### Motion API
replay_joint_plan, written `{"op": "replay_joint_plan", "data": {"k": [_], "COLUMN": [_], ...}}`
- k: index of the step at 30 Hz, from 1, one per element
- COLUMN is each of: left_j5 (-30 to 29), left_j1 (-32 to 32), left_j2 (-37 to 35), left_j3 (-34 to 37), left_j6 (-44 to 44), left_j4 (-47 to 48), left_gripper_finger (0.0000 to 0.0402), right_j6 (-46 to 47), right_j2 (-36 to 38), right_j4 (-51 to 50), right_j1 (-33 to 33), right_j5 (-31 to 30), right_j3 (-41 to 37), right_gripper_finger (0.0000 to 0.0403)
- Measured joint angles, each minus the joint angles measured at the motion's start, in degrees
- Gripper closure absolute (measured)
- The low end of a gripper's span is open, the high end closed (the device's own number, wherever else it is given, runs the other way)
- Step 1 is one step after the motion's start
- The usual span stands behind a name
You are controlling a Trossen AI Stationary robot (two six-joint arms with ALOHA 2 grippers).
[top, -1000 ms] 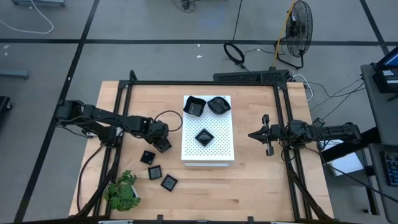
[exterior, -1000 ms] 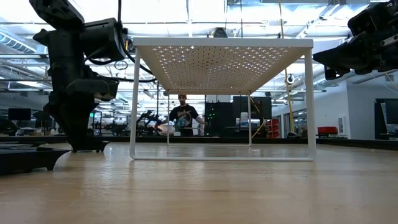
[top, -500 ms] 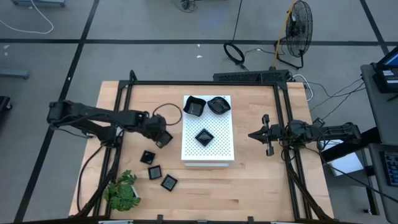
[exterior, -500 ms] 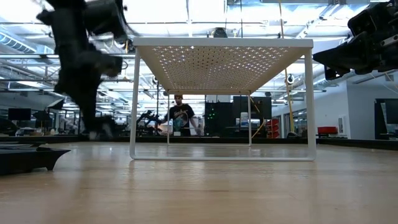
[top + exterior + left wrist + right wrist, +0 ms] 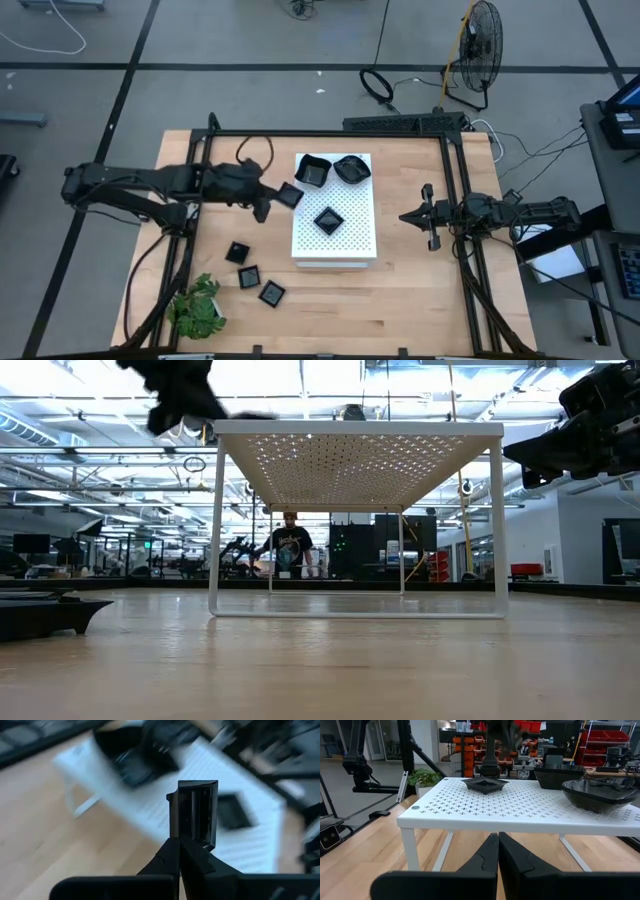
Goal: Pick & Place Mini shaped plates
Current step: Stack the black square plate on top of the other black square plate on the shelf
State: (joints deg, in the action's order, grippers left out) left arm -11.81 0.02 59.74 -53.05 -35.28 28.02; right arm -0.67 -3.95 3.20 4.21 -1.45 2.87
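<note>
Two dark arms reach over the wooden bench (image 5: 400, 290). The left hand (image 5: 277, 198) is up in the air, just beside the left edge of the white board (image 5: 352, 235). It is pinched tight on one small square black plate (image 5: 290, 195). In the left wrist view this held plate (image 5: 196, 810) stands on its edge between the two fingers (image 5: 167, 857), with the white board blurry behind it.

Three more black plates sit on top of the white board. A bigger square one (image 5: 313, 171) and a rounded one (image 5: 351, 168) are side by side at the far end. A little square one (image 5: 328, 220) sits near the middle.

Three little square plates lie on the bench to the left of the board: one (image 5: 237, 252), another (image 5: 249, 276) and a third (image 5: 271, 293), in a slanted row. A green plant (image 5: 197, 305) is close to them, at the near left corner.

The right hand (image 5: 412, 216) waits on the right side of the board, apart from it. Its fingers (image 5: 490, 852) are pressed together with nothing between them.

Far back in the room, in the low view, a person (image 5: 290, 550) stands.
</note>
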Motion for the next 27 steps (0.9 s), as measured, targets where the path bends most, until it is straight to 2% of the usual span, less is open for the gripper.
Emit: {"op": "replay_joint_plan", "data": {"k": [3,7,16,20,27], "left_j5": [2.18,6.97,10.44,10.31,8.36], "left_j1": [-0.14,-0.32,-3.19,-3.63,-3.4], "left_j2": [2.58,9.11,25.8,28.72,28.91], "left_j3": [-2.96,-8.07,-19.78,-22.05,-22.24], "left_j6": [1.35,1.95,6.34,7.14,8.0], "left_j4": [-5.7,-8.46,-1.94,1.14,1.99], "left_gripper_finger": [0.0399,0.0399,0.0399,0.04,0.0391], "right_j6": [-0.01,-0.02,0.0,-0.01,0.0], "right_j2": [0.0,0.0,0.0,0.0,0.02], "right_j4": [-0.03,-0.02,-0.03,-0.02,-0.04], "right_j1": [-0.01,0.01,0.0,0.0,-0.01], "right_j5": [0.0,0.0,0.0,0.0,0.0], "right_j3": [0.0,0.0,-0.02,-0.01,0.0], "right_gripper_finger": [0.0403,0.0403,0.0403,0.0403,0.0403]}}
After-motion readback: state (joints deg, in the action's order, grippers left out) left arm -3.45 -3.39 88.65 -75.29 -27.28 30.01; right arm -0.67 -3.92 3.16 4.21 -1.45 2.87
